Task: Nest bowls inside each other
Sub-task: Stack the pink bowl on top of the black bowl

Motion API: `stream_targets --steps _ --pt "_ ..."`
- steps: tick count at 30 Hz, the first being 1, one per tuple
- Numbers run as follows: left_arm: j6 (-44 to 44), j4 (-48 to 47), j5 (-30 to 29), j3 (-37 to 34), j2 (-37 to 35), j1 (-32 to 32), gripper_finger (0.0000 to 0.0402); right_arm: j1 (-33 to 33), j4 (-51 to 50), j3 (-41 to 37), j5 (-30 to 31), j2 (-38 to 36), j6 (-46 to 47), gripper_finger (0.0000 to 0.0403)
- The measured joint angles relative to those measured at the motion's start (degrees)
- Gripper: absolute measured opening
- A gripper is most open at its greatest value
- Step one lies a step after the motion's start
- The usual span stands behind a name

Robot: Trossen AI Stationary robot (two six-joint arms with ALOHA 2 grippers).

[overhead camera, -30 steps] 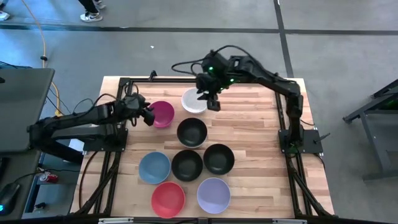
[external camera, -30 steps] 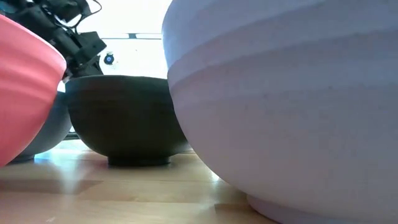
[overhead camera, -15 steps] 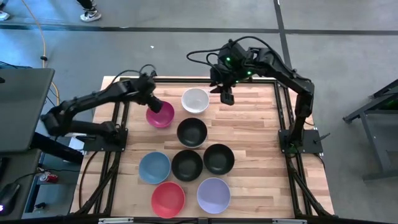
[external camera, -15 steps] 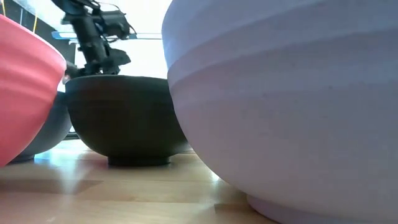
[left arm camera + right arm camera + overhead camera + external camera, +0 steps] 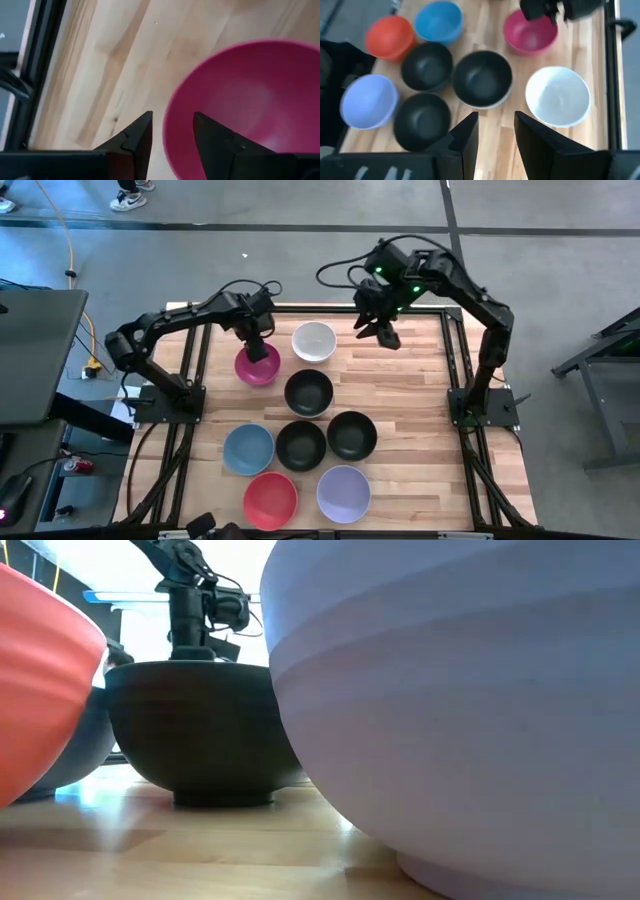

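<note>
A: Where's the magenta bowl [image 5: 258, 365]?
B: Just left of the white bowl [image 5: 313, 341], bare table [image 5: 410, 395] beyond; left gripper [image 5: 256, 343] stands parted astride its rim

A: The other?
B: Right gripper [image 5: 380, 332] hangs open, right of the white bowl

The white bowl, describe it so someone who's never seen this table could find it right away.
On the wooden table, look along the far edge, between the two dark arms. The small round white plastic bowl sits there, just right of the magenta bowl and behind a black bowl. It is the only white bowl in sight.
</note>
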Motion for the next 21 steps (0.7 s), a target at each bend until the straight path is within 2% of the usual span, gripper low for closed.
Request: stream_targets --steps 6,14,17,21 --pt "1.9 -0.4 0.3 0.2 1.0 2.1 0.0131 -1.1 0.2 0.0 -5.2 -3.5 -0.5 0.0119" --pt "0.0 -3.9 1.1 0.2 1.4 4.3 0.0131 -1.1 2.3 0.0 -11.2 -7.5 -0.8 0.0119" --pt "-0.5 -4.3 3.5 0.2 1.4 5.1 0.0131 -1.1 2.7 0.0 -13.6 -8.7 -0.9 0.0119" --pt "-0.8 -4.3 5.9 0.2 1.4 5.6 0.0131 -1.1 2.7 0.0 -13.7 -9.9 -0.6 0.0119"
